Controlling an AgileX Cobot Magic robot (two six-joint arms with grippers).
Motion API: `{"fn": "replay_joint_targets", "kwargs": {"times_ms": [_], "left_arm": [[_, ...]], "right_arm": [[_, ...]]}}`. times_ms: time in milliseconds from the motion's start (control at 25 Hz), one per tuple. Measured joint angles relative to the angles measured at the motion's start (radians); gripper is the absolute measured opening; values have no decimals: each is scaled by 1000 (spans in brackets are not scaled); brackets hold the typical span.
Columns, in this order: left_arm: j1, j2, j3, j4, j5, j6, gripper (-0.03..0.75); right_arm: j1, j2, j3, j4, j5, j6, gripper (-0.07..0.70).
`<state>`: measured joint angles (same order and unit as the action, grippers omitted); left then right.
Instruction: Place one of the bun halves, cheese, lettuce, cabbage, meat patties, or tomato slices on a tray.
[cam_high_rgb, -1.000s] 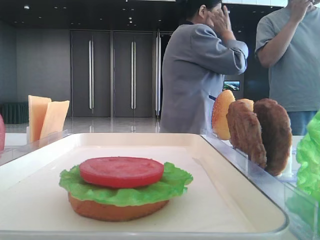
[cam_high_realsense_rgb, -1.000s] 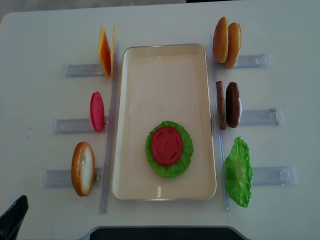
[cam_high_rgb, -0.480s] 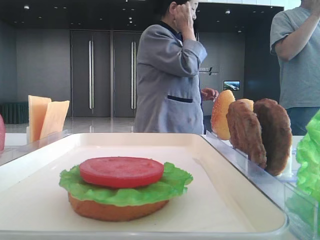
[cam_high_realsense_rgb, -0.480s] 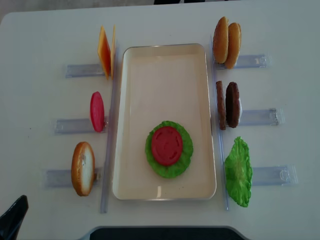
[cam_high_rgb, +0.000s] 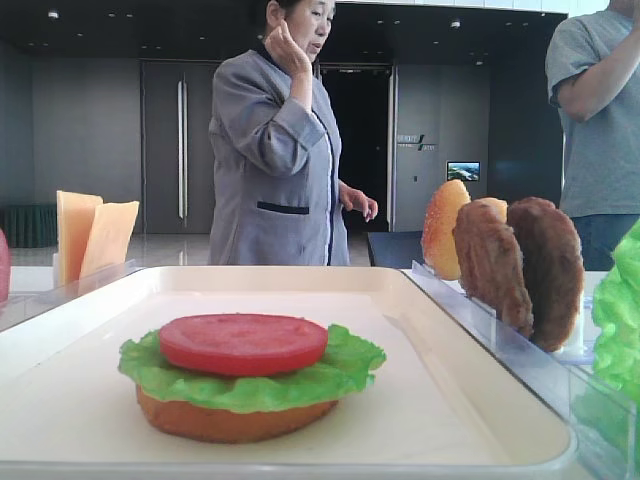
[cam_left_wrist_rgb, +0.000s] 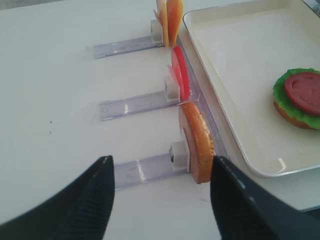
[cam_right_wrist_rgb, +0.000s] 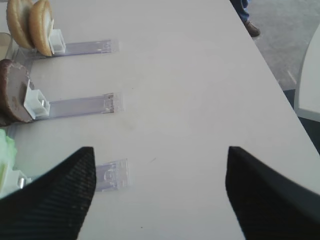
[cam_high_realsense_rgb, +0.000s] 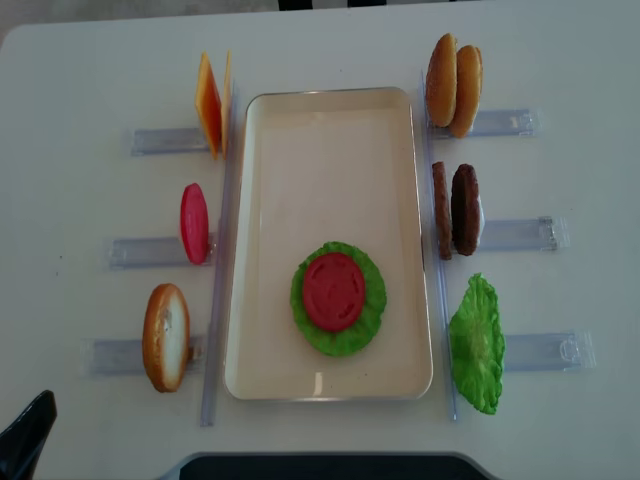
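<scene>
bun base (cam_high_rgb: 235, 418) mostly hidden under lettuce (cam_high_rgb: 250, 378); left claw (cam_high_realsense_rgb: 25, 437) cropped at corner; right lettuce leaf (cam_high_rgb: 620, 310) cut off

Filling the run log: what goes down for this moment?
tray: bun, lettuce, tomato stacked | left claw: open, empty | right claw: open, empty

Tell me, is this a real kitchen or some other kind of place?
Probably not a kitchen. It looks like a big hall or lobby with tall dark doors. The white table holds toy burger pieces standing in clear plastic holders beside a tray, and a woman stands looking off to the side.
</scene>
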<state>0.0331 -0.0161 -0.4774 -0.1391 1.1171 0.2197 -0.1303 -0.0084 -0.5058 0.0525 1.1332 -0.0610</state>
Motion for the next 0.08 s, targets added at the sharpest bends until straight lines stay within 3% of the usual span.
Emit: {"fn": "replay_joint_targets", "kwargs": {"times_ms": [80], "left_arm": [[0, 0, 0, 0, 0, 0, 463]], "right_arm": [[0, 0, 0, 0, 0, 0, 514]]}}
